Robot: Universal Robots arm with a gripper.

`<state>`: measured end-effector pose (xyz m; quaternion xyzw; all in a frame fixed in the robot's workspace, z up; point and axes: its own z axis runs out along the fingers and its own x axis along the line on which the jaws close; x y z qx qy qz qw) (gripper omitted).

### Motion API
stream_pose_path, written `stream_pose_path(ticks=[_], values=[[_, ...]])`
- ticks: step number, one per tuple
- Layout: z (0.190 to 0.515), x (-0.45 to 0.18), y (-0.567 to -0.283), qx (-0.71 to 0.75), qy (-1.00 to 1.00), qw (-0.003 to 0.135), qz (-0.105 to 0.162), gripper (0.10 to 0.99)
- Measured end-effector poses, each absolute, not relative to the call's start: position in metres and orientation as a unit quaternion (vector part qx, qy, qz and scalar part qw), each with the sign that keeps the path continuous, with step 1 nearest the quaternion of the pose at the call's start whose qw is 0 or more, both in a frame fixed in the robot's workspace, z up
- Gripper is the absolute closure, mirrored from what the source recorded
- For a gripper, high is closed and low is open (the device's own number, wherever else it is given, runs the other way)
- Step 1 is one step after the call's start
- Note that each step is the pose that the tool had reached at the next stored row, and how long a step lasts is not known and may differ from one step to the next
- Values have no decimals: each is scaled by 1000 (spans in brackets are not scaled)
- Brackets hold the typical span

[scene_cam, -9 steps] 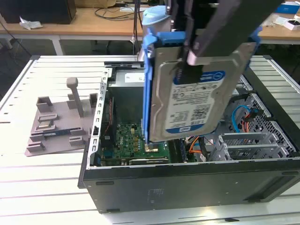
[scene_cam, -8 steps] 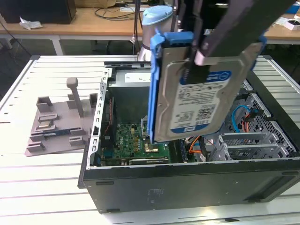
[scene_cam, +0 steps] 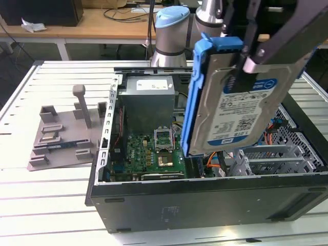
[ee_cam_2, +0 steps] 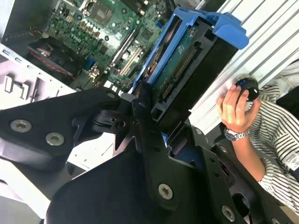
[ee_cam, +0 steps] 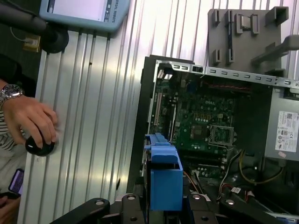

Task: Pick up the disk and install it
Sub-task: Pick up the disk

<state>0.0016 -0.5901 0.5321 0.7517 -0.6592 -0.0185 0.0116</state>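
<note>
gripper (scene_cam: 245, 60) closed tight on the disk (scene_cam: 241, 102), dark fingers clamped across its upper end. label side faces the exterior cam. disk is off the table (scene_cam: 51, 205), hanging near-upright w/ a slight tilt, blue rail (scene_cam: 190, 97) down the edge on the exterior view's left. it sits over the open pc case (scene_cam: 205, 205), above the drive cage (scene_cam: 277, 156) end; cannot tell if its lower end touches anything inside.

in the second wrist view the gripper (ee_cam_2: 148, 112) pinches the disk (ee_cam_2: 180, 60) from both flat sides. in the first wrist view the disk (ee_cam: 163, 175) shows edge-on.

case lies on its side mid-table, motherboard (scene_cam: 154, 151) exposed, psu (scene_cam: 148, 100) toward the far edge. grey stand (scene_cam: 61, 138) just beside the case, toward the table edge on the exterior view's left.

a person's hand (ee_cam: 32, 119) rests on a black knob (ee_cam: 39, 147) near a table edge, apart from the case.
</note>
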Motion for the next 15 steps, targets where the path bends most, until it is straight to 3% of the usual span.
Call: stream_pose_path(ticks=[15], values=[[523, 66, -579, 747, -665, 13, -17, 722]])
